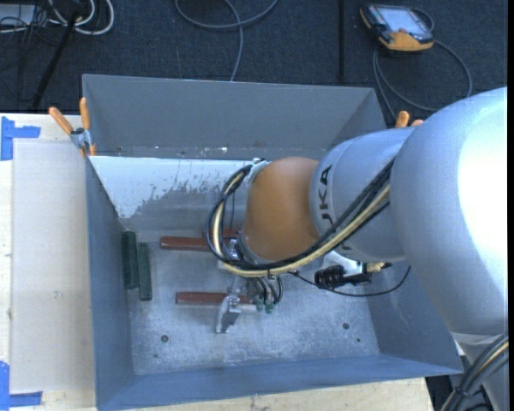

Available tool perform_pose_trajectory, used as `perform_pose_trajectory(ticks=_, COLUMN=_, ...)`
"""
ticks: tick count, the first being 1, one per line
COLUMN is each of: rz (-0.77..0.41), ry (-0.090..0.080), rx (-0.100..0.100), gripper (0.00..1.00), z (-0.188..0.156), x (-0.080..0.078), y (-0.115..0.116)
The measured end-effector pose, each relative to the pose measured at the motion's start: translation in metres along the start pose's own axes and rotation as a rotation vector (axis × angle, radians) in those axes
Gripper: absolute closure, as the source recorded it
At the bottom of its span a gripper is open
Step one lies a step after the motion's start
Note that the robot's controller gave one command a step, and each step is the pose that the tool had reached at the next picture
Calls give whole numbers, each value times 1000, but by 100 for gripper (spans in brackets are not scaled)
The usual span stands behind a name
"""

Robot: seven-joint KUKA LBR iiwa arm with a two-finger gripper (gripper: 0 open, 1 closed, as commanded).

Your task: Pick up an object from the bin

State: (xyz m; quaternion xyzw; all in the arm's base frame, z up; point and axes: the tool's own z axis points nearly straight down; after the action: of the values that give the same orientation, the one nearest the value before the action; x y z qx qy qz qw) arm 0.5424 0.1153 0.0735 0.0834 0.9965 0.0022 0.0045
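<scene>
My gripper (229,315) hangs low over the middle of the bin floor, mostly hidden under the wrist. A brown flat stick (199,298) lies on the floor just to its left, with its right end reaching the gripper's tip. A second brown stick (188,243) lies farther back, its right end hidden behind the wrist. Two dark green bars (136,265) lie side by side, lengthwise, near the bin's left wall.
The arm comes in from the right and covers the right half of the bin. Its cables loop around the wrist above the floor. Bare floor shows along the front wall and between the sticks and the green bars.
</scene>
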Motion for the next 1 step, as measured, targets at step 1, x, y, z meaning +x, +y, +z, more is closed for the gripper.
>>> perform_pose_trajectory(ticks=1, rz=-22, ry=7, rx=3, gripper=0, z=0, x=-4, y=0)
